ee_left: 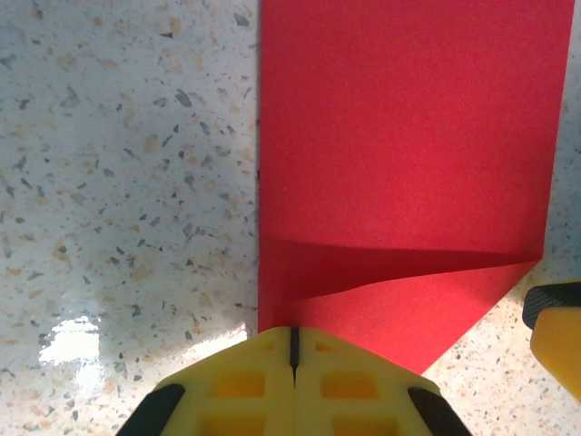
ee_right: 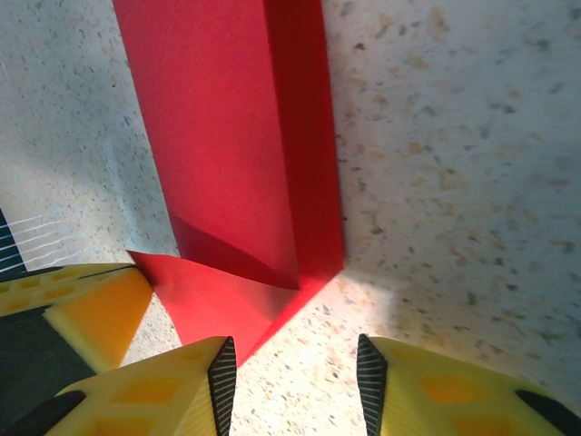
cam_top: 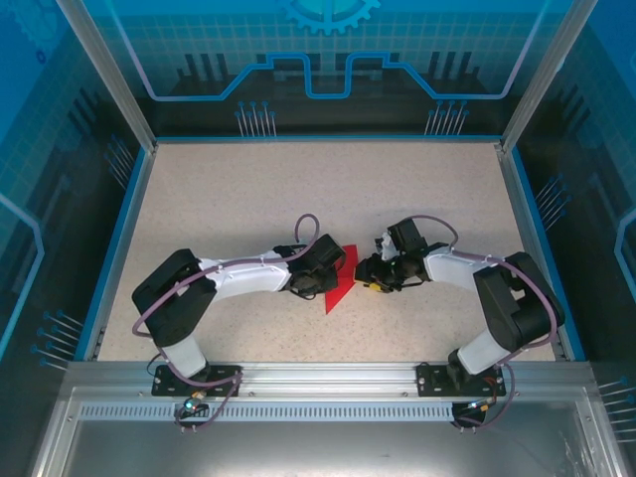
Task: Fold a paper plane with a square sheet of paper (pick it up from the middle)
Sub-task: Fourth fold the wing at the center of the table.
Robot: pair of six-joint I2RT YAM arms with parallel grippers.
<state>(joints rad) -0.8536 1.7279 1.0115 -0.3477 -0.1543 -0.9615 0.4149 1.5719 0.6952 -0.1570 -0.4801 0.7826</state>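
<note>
Now | left gripper point(ee_left: 292, 352): fingers pressed together, tips touching the folded red paper point(ee_left: 399, 136) at its near edge, pinch unclear | right gripper point(ee_right: 290, 377): jaws partly apart, empty, just beside the paper's folded corner | paper lies on speckled table point(cam_top: 248, 199), between both grippers.

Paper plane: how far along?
Done: red sheet is folded into a long strip, with one end corner creased diagonally. In hand: left tool is shut at that folded end, pinch or press unclear; right tool is open beside it, holding nothing. Left: no wings yet, so most folds remain.
</note>
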